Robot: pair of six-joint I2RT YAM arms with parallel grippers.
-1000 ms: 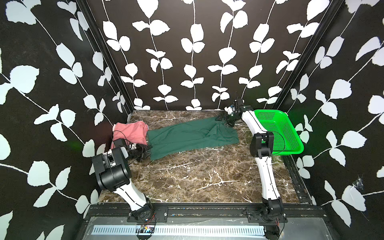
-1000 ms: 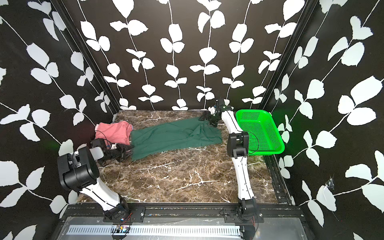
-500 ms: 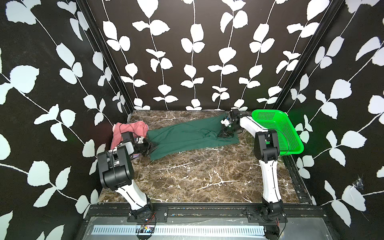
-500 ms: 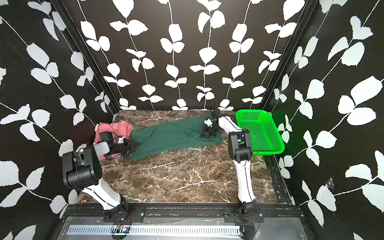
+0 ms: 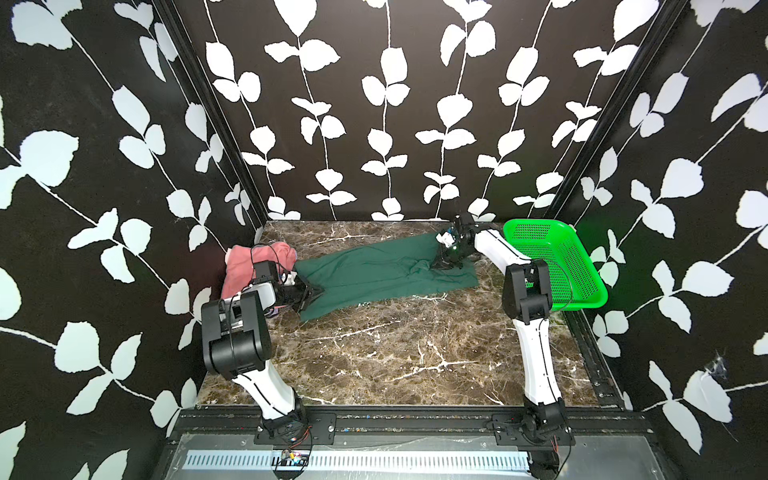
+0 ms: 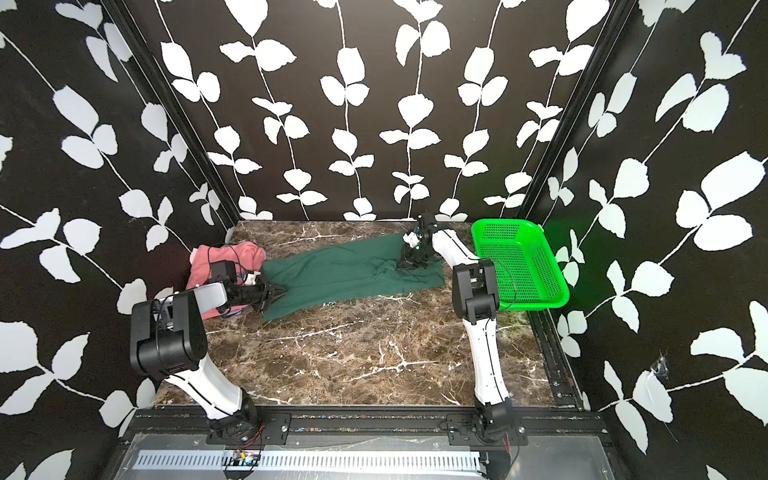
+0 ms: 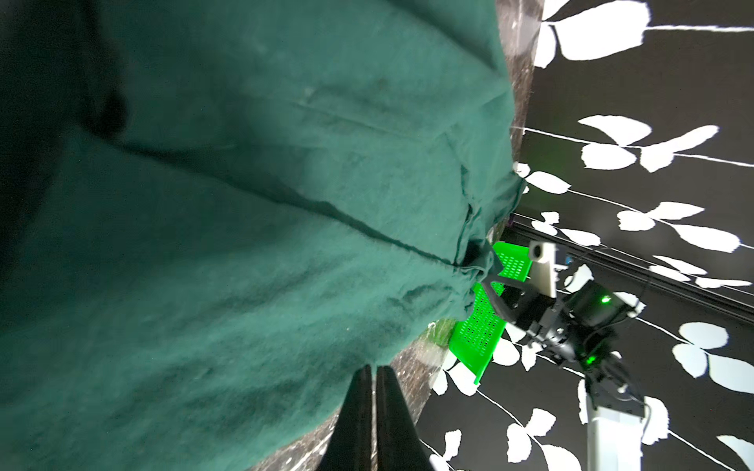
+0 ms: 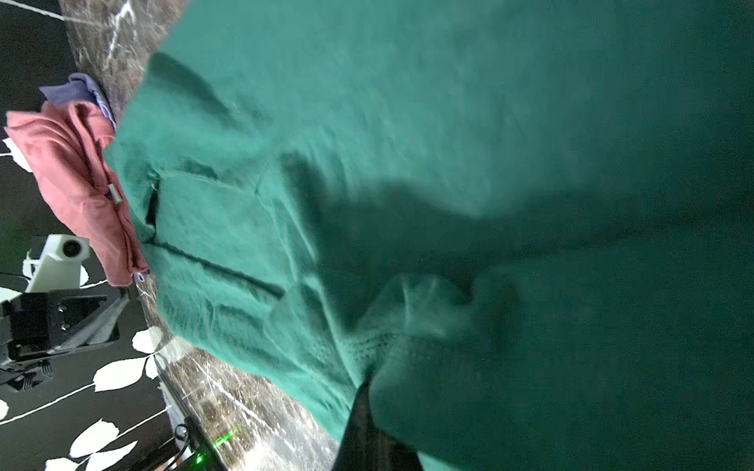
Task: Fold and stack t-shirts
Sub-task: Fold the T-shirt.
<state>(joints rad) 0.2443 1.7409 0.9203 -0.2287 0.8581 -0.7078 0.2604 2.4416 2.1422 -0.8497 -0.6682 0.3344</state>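
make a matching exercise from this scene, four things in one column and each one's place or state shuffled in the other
Things
1. green tee
2. pink tee
3. lavender tee
4. basket

Places or states
a. folded by the left wall
b. at the table's right edge
c. spread long across the back of the table
d. barely peeking out beside the pink tee

Pairs: 1-c, 2-a, 3-d, 4-b

Pinched together: left fingers (image 7: 354,416), right fingers (image 8: 360,428).
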